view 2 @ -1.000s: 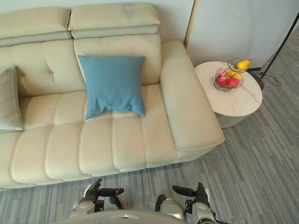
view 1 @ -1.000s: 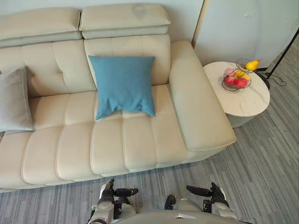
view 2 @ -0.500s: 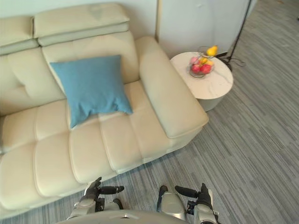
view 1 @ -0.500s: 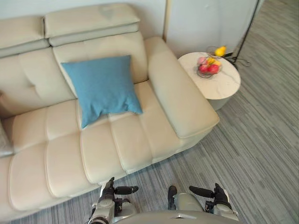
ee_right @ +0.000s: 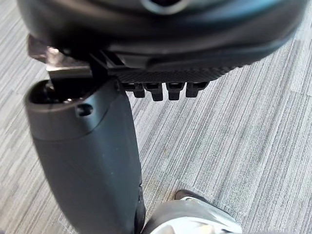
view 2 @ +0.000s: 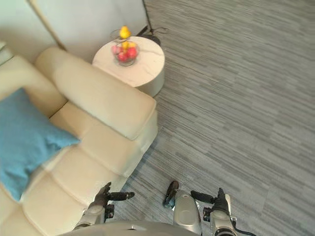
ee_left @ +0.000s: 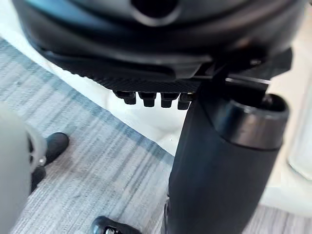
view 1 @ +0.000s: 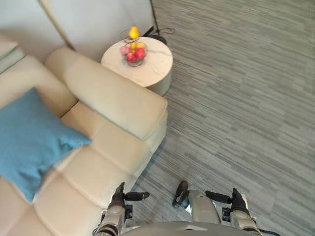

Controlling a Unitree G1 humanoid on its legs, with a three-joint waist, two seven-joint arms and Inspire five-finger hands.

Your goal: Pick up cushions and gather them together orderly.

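1. My left hand [view 1: 119,195] hangs low beside the front edge of the cream sofa [view 1: 113,103]; its fingers [ee_left: 146,99] are loose and apart from the thumb, with nothing in them.
2. My right hand [view 1: 237,202] hangs low over the grey striped carpet [view 1: 236,98]; its fingers [ee_right: 161,90] are likewise relaxed and empty, the thumb standing out to the side.
3. The blue cushion [view 1: 29,140] lies on the sofa seat to my left, its upper part leaning on the backrest; one corner points toward the broad armrest; it is well apart from both my hands.
4. The armrest forms the sofa's outer edge; past its far end a round white side table [view 1: 152,69] stands just beside it.
5. A wire bowl of fruit [view 1: 134,51] sits on the table's far part, the near part of the top bare.
6. To my right and ahead the carpet runs open to the edges of view.
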